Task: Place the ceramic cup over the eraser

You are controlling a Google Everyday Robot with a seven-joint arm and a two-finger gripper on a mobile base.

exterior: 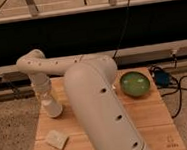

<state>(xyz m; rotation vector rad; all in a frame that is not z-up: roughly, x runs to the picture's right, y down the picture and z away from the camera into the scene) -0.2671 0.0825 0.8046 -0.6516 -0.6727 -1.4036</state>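
The white ceramic cup (53, 108) hangs at the end of my arm, just above the left part of the wooden table (152, 118). My gripper (48, 98) is at the cup's top and is shut on it, mostly hidden by the wrist. The eraser (57, 139), a pale flat block, lies on the table in front of the cup, a short way toward the near edge and apart from it. My bulky white arm (100, 109) crosses the middle of the view and hides the table's centre.
A green bowl (135, 83) sits at the table's back right. A blue device (162, 77) with black cables lies just off the right edge. A dark wall with a rail (149, 48) runs behind the table.
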